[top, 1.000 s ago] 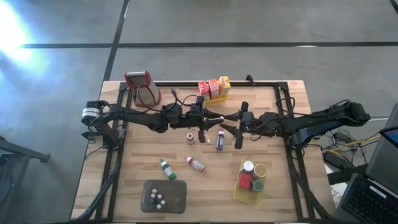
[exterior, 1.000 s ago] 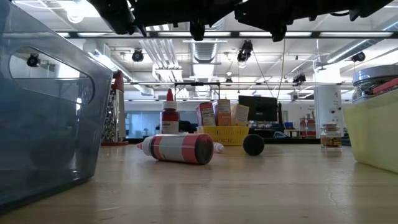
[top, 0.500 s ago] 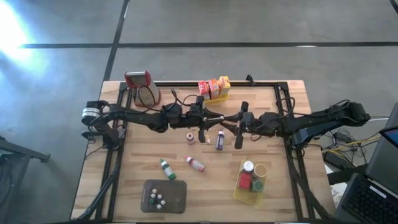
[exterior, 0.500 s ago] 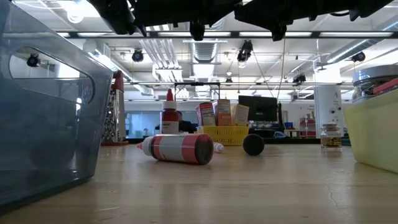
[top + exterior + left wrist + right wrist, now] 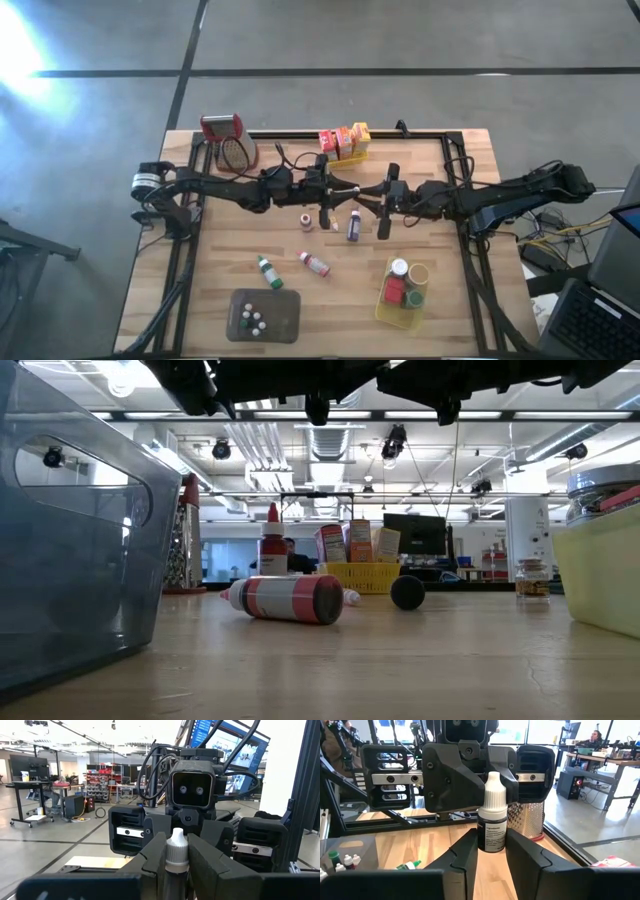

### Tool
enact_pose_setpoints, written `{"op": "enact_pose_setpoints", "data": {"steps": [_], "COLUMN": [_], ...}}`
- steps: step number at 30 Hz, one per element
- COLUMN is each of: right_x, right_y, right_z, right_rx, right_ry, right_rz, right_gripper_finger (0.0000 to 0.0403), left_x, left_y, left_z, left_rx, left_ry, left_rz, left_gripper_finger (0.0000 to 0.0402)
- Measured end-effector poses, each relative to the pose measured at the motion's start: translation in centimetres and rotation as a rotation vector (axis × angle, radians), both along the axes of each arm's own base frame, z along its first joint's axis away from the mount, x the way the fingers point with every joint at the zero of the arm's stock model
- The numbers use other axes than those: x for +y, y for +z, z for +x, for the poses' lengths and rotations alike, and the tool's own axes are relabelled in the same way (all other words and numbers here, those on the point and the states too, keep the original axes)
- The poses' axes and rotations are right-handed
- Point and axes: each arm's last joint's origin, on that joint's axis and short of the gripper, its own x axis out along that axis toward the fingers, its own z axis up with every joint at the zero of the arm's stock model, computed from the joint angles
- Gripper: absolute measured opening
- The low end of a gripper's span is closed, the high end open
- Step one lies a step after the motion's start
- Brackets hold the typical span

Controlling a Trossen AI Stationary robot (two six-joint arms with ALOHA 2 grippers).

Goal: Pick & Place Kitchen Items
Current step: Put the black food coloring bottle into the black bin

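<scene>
A small dropper bottle (image 5: 492, 822), dark-bodied with a white label and a white cap (image 5: 176, 851), stands upright in the air over the middle of the table. My left gripper (image 5: 340, 190) and my right gripper (image 5: 366, 198) meet nose to nose there, both shut on it. More kitchen items lie on the table below: a purple bottle (image 5: 353, 228), a red-banded bottle (image 5: 315, 264) on its side, a green-capped bottle (image 5: 267, 271) and a little jar (image 5: 307, 220). My left gripper pinches the bottle between its two fingers (image 5: 150, 862), level from the table's left. Only the white cap (image 5: 176, 845) rises above them; the place of contact is hidden by the fingers. The bottle stands upright, clear of the table. My right gripper pinches the bottle's lower body (image 5: 491, 845) between its two fingers (image 5: 465, 855), level from the table's right. The fingers sit on two opposite sides near the base. Label and cap stand above them, upright and lifted clear.
A metal grater (image 5: 228, 140) stands at the far left. A yellow basket (image 5: 343, 152) with boxes sits at the far edge, another yellow basket (image 5: 382, 305) with jars near right, and a grey tray (image 5: 280, 320) with tiny bottles near left. A black frame rims the table.
My right gripper's fingers have drawn together onto the bottle that my left gripper holds. Both arms have kept still, and the bottle has stayed upright in place.
</scene>
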Motion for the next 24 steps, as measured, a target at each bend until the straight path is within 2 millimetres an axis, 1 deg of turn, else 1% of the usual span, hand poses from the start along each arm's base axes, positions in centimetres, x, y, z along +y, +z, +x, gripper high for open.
{"op": "enact_pose_setpoints", "data": {"steps": [6, 12, 15, 17, 19, 21, 24], "right_x": [0.02, 0.02, 0.02, 0.04, 0.06, 0.07, 0.01], "right_y": [-0.01, -0.01, -0.01, -0.01, -0.02, -0.07, -0.21], "right_z": [0.0, 0.0, 0.0, 0.0, 0.0, 0.0, -0.01], "right_rx": [0.001, 0.001, 0.002, 0.002, 0.002, 0.007, 0.022], "right_ry": [0.001, 0.001, 0.002, 0.006, 0.01, 0.01, 0.0], "right_rz": [-0.001, -0.001, 0.0, -0.001, 0.0, -0.001, 0.0], "right_gripper_finger": [0.0069, 0.0079, 0.0078, 0.0073, 0.0068, 0.0066, 0.0069], "left_x": [-0.02, -0.06, -0.08, -0.14, -0.15, -0.05, 0.48], "left_y": [-0.02, -0.03, -0.03, -0.04, -0.05, 0.02, 0.29], "left_z": [0.0, 0.01, 0.01, 0.01, 0.0, -0.12, -0.42], "left_rx": [0.002, 0.003, 0.003, 0.004, 0.007, 0.021, 0.087], "left_ry": [-0.008, -0.021, -0.033, -0.05, -0.08, -0.097, -0.1], "left_rz": [0.002, 0.005, 0.008, 0.015, 0.027, 0.029, 0.002], "left_gripper_finger": [0.0069, 0.007, 0.0079, 0.0091, 0.0111, 0.0137, 0.0181]}}
